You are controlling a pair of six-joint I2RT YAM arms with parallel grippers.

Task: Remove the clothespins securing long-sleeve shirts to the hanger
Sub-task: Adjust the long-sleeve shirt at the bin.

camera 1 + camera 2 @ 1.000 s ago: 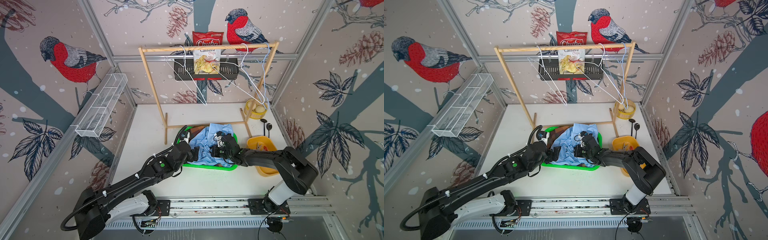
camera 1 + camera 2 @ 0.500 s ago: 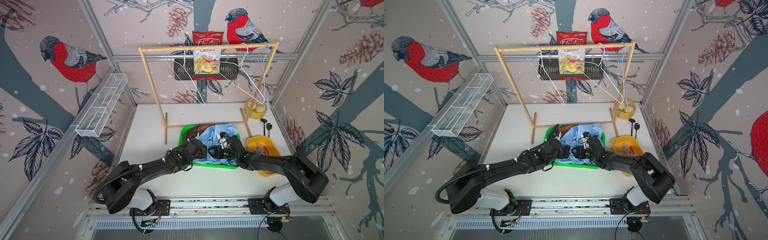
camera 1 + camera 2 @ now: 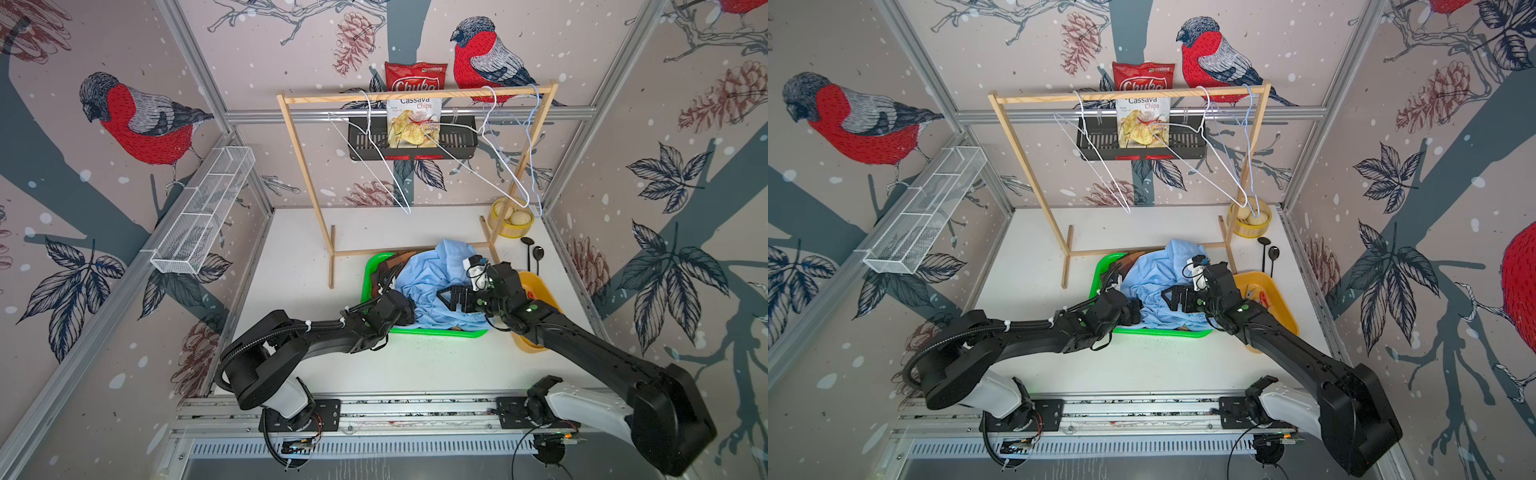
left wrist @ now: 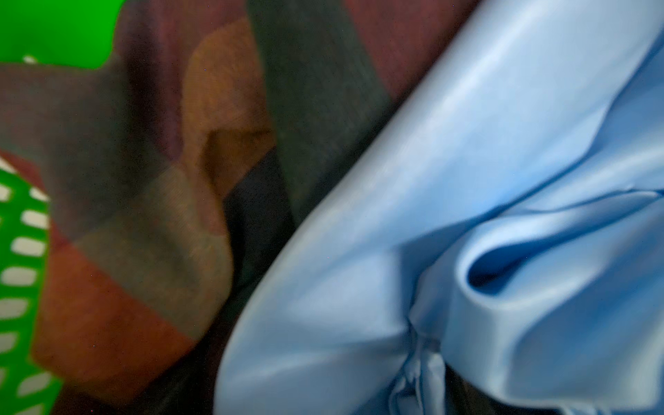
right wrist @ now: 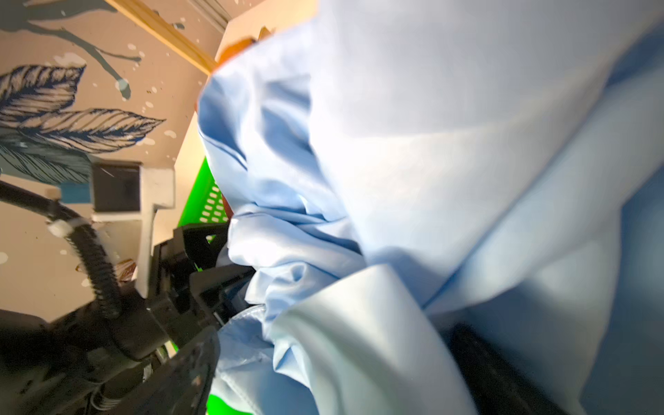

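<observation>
A light blue long-sleeve shirt (image 3: 428,274) lies crumpled on top of a dark red-orange-green plaid one (image 4: 143,215) in a green tray (image 3: 370,270). My right gripper (image 3: 446,297) hangs over the blue shirt's right side. It is open, its fingers (image 5: 190,363) wide apart with blue cloth (image 5: 431,143) lying between them. My left gripper (image 3: 409,311) is at the pile's left front edge, open, with folds of the blue shirt (image 4: 467,179) against it. Bare wire hangers (image 3: 386,166) hang on the wooden rack. A red clothespin (image 3: 1263,298) lies in the yellow tray.
The wooden rack (image 3: 415,93) stands behind the green tray, its base bar just past the pile. A yellow tray (image 3: 1281,307) sits under my right arm. Two black spoons (image 3: 534,255) and a yellow tub (image 3: 511,220) are at the back right.
My right gripper has opened over the blue shirt. The left arm has moved down, lowering its gripper at the pile.
</observation>
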